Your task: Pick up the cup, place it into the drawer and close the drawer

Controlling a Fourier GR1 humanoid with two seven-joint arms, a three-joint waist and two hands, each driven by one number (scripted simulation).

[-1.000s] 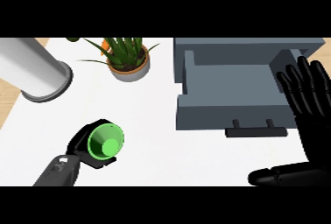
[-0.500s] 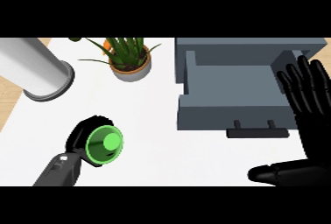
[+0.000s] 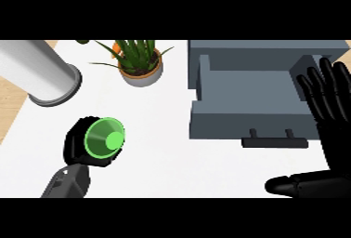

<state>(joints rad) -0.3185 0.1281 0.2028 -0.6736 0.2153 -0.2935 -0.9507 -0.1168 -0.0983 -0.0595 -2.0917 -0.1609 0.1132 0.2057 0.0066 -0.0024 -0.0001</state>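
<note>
Since a second ago my left hand (image 3: 74, 142) has wrapped closer round the cup (image 3: 105, 139), and the cup now sits a little farther up the counter (image 3: 165, 172).

Head view, looking steeply down. The green cup is at the lower left of the white counter, its round mouth facing up toward me. My left hand's black fingers curl round its left side and rim, gripping it, with my grey forearm running down to the bottom edge. The cup is well apart from the drawer (image 3: 247, 90), which lies to its right.

The grey drawer is pulled open at the upper right. Its flat floor and side walls show, and its dark handle (image 3: 274, 141) points toward me. A pot (image 3: 142, 74) near the top centre holds a green leafy plant (image 3: 133, 51). A white cylinder (image 3: 37, 74) lies tilted at the upper left.

My right hand (image 3: 334, 139) is at the right edge, open, fingers (image 3: 322, 88) straight and spread, pointing up beside the drawer's right wall. Its thumb (image 3: 298, 183) sticks out to the left. It holds nothing.
</note>
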